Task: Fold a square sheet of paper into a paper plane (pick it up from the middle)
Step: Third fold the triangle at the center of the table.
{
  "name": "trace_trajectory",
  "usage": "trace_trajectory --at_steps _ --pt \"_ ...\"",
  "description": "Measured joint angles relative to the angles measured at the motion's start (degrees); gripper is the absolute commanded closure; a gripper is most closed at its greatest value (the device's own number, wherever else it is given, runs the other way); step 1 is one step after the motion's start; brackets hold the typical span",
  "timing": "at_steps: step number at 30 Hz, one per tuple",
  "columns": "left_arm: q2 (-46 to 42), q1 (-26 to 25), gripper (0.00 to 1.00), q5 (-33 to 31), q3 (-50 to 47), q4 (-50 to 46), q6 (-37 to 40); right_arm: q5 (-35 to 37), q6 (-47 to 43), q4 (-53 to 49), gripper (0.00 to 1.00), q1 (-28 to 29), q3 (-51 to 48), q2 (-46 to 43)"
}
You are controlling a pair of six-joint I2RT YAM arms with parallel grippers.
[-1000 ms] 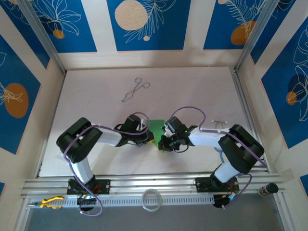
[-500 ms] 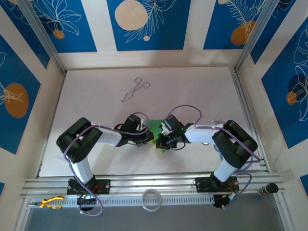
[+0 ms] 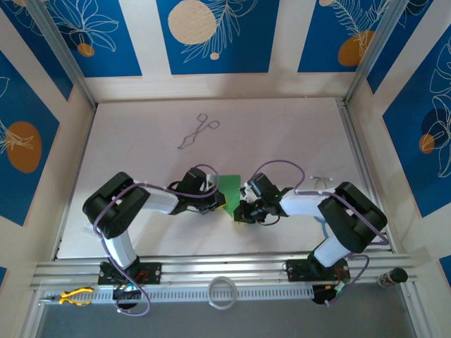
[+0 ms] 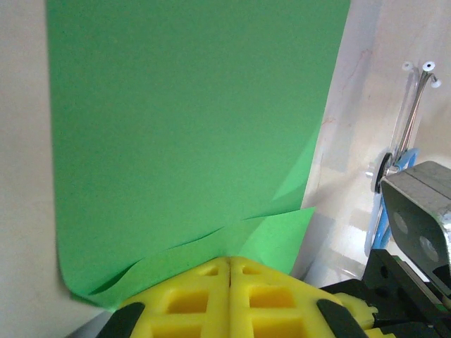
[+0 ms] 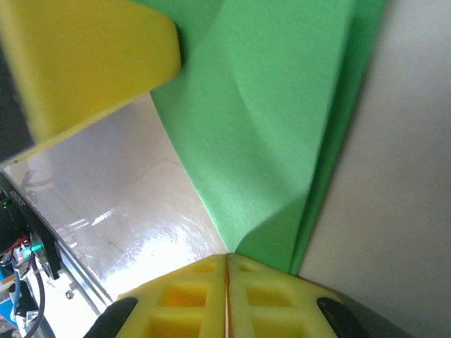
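Note:
The square sheet of paper [image 3: 230,186], bright green and partly folded, lies at table centre between both arms. My left gripper [image 3: 220,205] meets its left near edge and my right gripper [image 3: 240,210] its near corner. In the left wrist view the sheet [image 4: 190,120] fills the frame, a folded flap running into the shut yellow tips of my left gripper [image 4: 230,262]. The right wrist view has doubled green layers [image 5: 282,120] converging on the closed seam of my right gripper [image 5: 227,257]. A yellow finger [image 5: 84,63] of the left gripper sits just above.
Metal forceps [image 3: 198,132] lie at the back left of the white table [image 3: 282,134]. A small white item [image 3: 322,181] rests just behind the right arm's forearm. A white tape ring [image 3: 222,292] and yellow pliers [image 3: 74,296] sit on the front rail.
The right arm swung left toward the left gripper, then drew back a little to the right. The left arm stayed still and the paper stayed between the two grippers.

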Motion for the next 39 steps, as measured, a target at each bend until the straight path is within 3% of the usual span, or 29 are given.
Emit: trace_trajectory --at_steps 10,17,29,39 --pt "-0.1 -0.1 1.0 -0.3 0.0 0.1 -0.3 -1.5 -0.9 -3.1 0.91 -3.0 -5.0 -6.7" --pt "-1.3 -2.1 1.0 -5.6 -0.8 0.5 -2.9 -1.3 -0.6 -5.9 0.9 -4.9 -3.7 -13.0" --pt "-1.9 -3.7 1.0 -9.7 -1.7 1.9 -5.6 -1.9 2.9 -3.2 0.91 -2.4 4.9 -2.4" --pt "-2.9 -3.7 0.98 -10.1 -1.7 0.5 -4.2 -1.1 3.7 -3.0 0.96 -2.3 5.0 4.2"
